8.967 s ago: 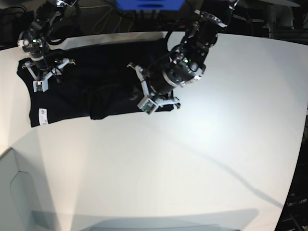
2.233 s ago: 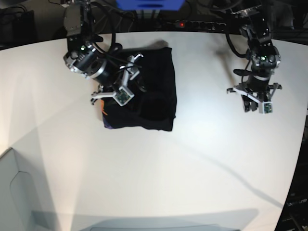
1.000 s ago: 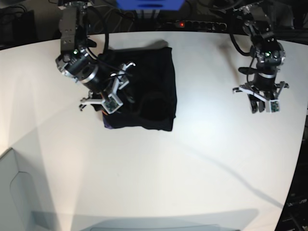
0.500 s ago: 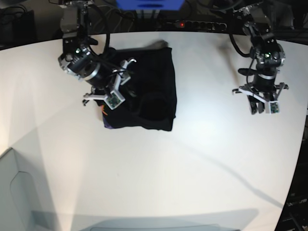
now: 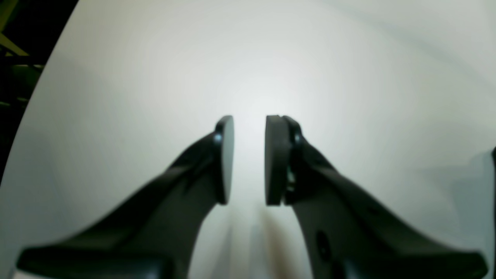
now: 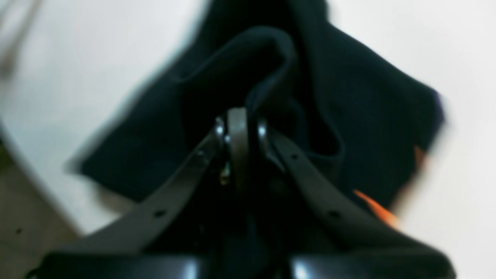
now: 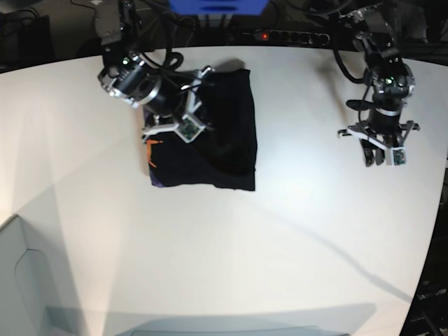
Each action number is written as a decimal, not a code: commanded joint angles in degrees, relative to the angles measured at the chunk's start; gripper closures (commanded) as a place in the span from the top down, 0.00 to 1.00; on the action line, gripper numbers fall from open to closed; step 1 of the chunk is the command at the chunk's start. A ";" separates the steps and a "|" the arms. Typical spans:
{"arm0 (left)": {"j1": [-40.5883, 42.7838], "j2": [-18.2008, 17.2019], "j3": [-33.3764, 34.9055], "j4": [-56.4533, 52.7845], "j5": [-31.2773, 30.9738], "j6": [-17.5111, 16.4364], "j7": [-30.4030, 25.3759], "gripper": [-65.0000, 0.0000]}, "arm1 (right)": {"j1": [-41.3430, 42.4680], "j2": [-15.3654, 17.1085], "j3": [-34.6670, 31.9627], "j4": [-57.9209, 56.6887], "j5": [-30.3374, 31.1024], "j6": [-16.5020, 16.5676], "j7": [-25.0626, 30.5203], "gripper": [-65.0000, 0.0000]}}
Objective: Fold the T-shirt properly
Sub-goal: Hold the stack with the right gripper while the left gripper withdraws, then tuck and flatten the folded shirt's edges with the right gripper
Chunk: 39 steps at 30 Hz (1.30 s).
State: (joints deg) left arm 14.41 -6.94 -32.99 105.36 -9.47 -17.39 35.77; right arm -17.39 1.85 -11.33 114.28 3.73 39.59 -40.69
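One big white table (image 7: pixel 280 231) is filling most of what you're seeing, w/ its far edge meeting dark clutter and cables. On it, toward the far left in the base view, the T-shirt (image 7: pixel 224 133) is lying folded into a rough black rectangle; orange print is peeking out at its left edge and a bit of purple at the near-left corner.

Your right arm is reaching in from the far left, and the right gripper (image 7: pixel 183 120) is sitting over the shirt's far-left part. In the right wrist view that gripper (image 6: pixel 238 135) is showing its fingers pressed together, w/ a raised fold of the black fabric (image 6: pixel 348 116) looping up just beyond the tips. That view is blurry, so you can't tell whether cloth is actually pinched between the pads.

Your left arm is over on the far right, well apart from the shirt. The left gripper (image 7: pixel 381 150) is hanging over bare table; in the left wrist view (image 5: pixel 249 159) its fingers are standing slightly apart w/ nothing between them.
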 commanded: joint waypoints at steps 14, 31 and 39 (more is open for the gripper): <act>-1.10 -0.66 -0.37 1.50 -0.33 0.02 -1.44 0.21 | 0.20 7.96 -17.02 0.75 0.71 0.41 0.64 0.11; 3.83 -0.14 -2.04 9.85 -7.71 0.02 6.65 0.22 | -0.68 9.98 -16.76 1.46 0.89 0.41 0.99 0.45; 4.44 -0.14 -8.37 8.97 -18.88 0.02 10.78 0.38 | 3.80 6.72 -10.86 1.02 1.15 0.41 0.99 0.45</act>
State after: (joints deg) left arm 18.63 -6.50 -40.88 113.60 -28.36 -17.63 47.77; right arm -13.96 8.47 -22.44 114.43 3.88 39.59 -41.21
